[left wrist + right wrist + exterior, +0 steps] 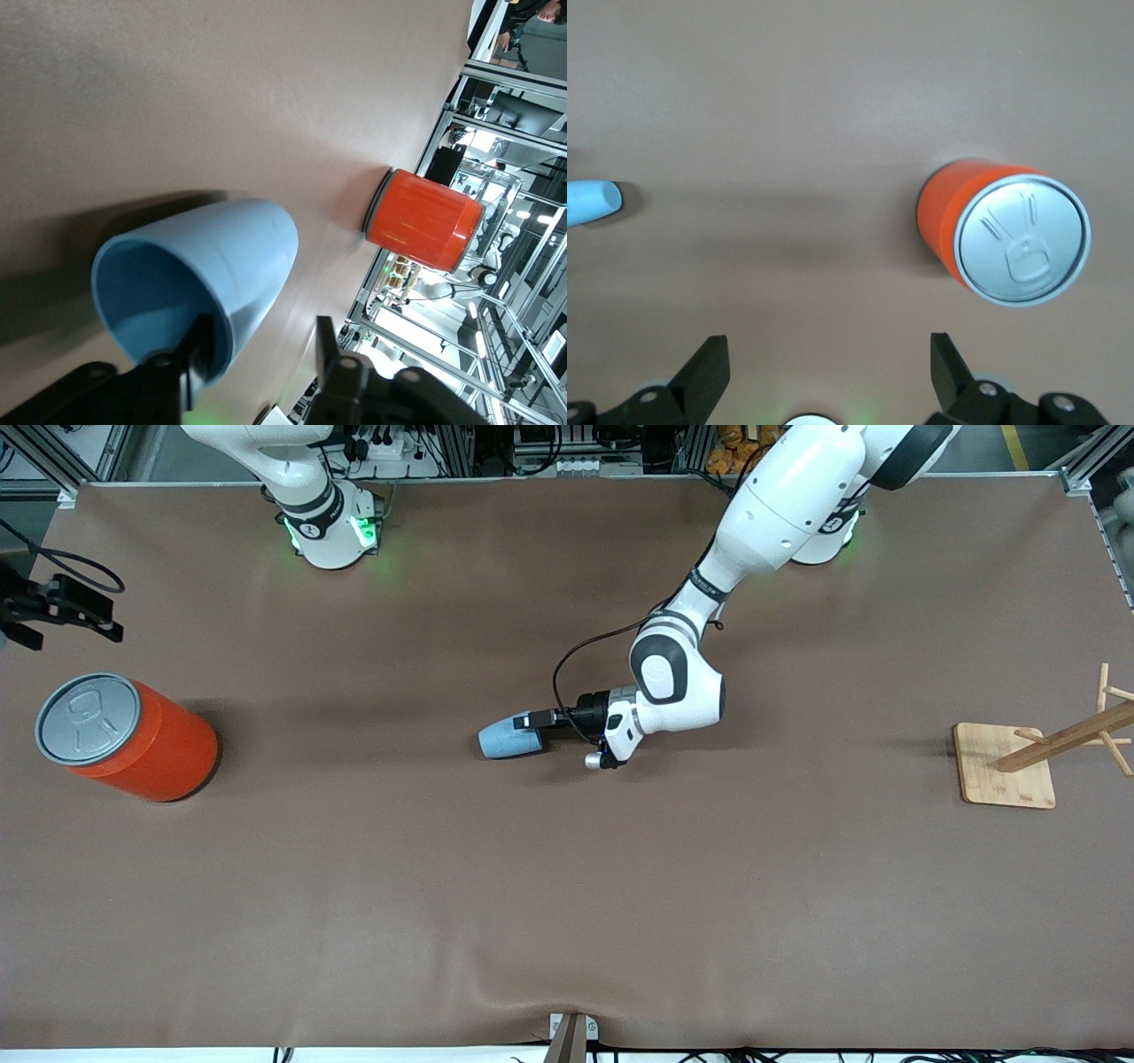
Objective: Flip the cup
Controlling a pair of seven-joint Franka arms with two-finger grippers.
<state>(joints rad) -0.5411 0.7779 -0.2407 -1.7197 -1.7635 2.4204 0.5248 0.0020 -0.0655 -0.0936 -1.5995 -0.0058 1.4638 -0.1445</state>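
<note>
From the front I see the cup (511, 739) lying on its side near the middle of the brown table (567, 886), mouth turned toward the left gripper (534, 731), which reaches in low at its rim. Only my left wrist camera shows how the grip stands: one dark finger (197, 354) sits inside the cup's (199, 274) open mouth and the other is outside the wall, with a gap between that outer finger and the plastic, so the jaws straddle the rim without pinching it.

The cup is small, light blue, matte and tapered, with no handle; its narrow closed end points toward the right arm's end of the table.

My right wrist camera looks down on the orange can (1003, 232), showing a grey lid with a pull-tab, and catches the cup's closed end at the frame edge. The right gripper (829, 372) has its fingers spread wide, holding nothing; in the front view it is moving over the table edge near the can (127, 736). A wooden rack (1045, 753) with pegs on a square base stands at the left arm's end.
</note>
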